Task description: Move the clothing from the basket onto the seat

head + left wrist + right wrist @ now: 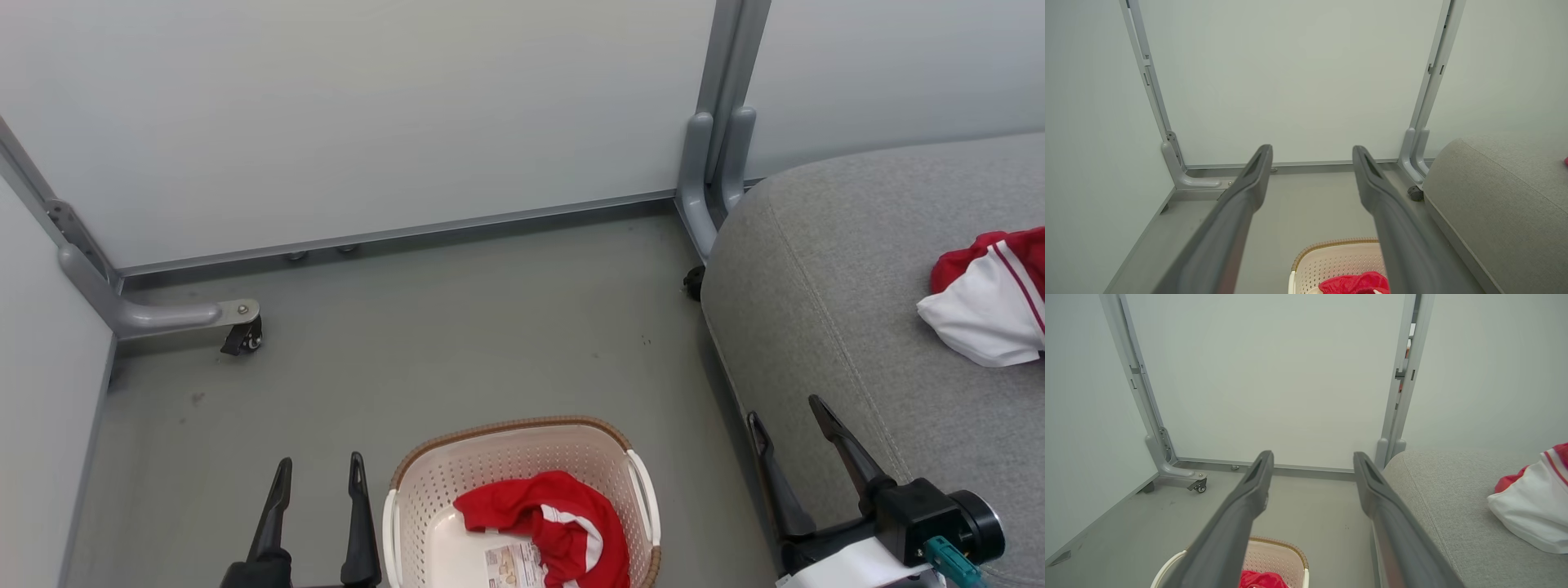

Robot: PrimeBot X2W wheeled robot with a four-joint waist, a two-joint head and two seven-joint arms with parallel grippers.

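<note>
Red fabric marks both ends of the transfer. One red-and-white garment (992,298) lies bunched on the seat (816,269), near the right edge of the head view and well apart from the basket (506,426); that part of the task reads as done. A second red garment (543,523), with a white stripe showing, lies crumpled toward the basket's right side, partly covering the paper label (513,565) on the bottom. The basket stands on the floor (457,327) near the seat's side, in front of pale partition panels (367,122).

The left gripper (320,461) hangs beside the basket's left wall, spread wide and empty, fingers clear of rim and cloth. The right gripper (784,410) shows against the seat in the head view, close to the seat's edge, likewise spread wide with nothing between its fingers. Both wrist views look past parted fingers toward the panels, with the basket's far rim and a fold of red at the bottom edge.

Judged from this layout, the task is roughly half complete if the clothing amounts to two pieces. What is left is to reach into the basket, close on the red garment, lift it over the rim and lay it on the seat. Whether more cloth lies under the visible piece cannot be told.
</note>
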